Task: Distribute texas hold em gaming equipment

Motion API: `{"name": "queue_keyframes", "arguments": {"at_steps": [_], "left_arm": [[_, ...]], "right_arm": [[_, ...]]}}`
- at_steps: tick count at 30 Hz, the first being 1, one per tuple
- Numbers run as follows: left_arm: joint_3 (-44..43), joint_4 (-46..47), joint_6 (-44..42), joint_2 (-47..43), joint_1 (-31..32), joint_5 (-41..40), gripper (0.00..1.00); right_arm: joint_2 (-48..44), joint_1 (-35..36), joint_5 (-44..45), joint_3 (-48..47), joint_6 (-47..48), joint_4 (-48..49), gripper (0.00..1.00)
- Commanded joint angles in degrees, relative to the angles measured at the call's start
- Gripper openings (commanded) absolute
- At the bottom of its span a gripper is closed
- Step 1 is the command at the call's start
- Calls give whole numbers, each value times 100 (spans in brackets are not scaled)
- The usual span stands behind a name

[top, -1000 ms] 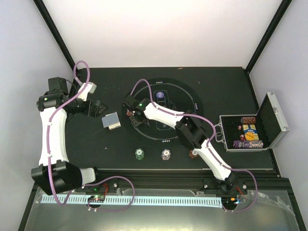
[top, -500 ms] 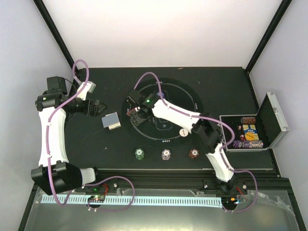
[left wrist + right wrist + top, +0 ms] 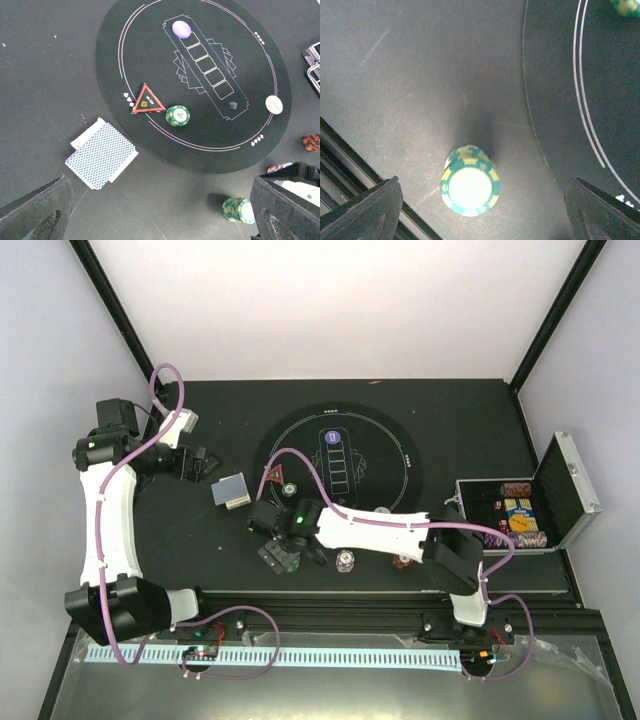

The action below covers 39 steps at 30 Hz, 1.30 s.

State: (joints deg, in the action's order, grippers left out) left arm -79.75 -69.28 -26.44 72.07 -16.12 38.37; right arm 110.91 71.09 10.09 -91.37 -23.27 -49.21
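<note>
Having swung off the mat [image 3: 392, 432], right fingers [image 3: 365, 212] straddle green chips [image 3: 470, 185].

L pincer [image 3: 203, 462]: left side of table [image 3: 470, 410], near card deck [image 3: 232, 490], apart from it
R arm [image 3: 370, 530]: lies leftward along near edge; R pincer [image 3: 279, 558] low, just left of white chip stack [image 3: 345, 560]
Round mat [image 3: 395, 440]: mid-table; purple disc [image 3: 332, 437] atop printed boxes, red triangle [image 3: 275, 478] at left rim
Case [image 3: 565, 485]: open, right edge, chips [image 3: 515, 490] inside

Grn chip [image 3: 625, 6] top-R: cut off, blurry.
</note>
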Motion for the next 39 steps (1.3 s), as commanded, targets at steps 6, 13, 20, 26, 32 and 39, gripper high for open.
{"name": "queue_keyframes", "arguments": {"at_steps": [6, 13, 20, 26, 32, 39], "left_arm": [[-246, -120, -55, -62, -43, 85, 99], [-271, -117, -55, -31, -45, 90, 99], [-296, -99, -45, 1, -41, 127, 99], [-239, -69, -24, 13, -42, 138, 99], [-252, -86, -45, 0, -45, 144, 99], [-219, -86, -50, -18, -46, 134, 99]], "right_arm": [[221, 243, -38, 183, -340, 79, 91], [445, 270, -143, 195, -342, 160, 84], [613, 283, -206, 263, -362, 309, 71], [625, 286, -112, 355, -375, 322, 62], [590, 291, -67, 522, -405, 402, 53], [530, 290, -36, 481, -413, 422, 40]]}}
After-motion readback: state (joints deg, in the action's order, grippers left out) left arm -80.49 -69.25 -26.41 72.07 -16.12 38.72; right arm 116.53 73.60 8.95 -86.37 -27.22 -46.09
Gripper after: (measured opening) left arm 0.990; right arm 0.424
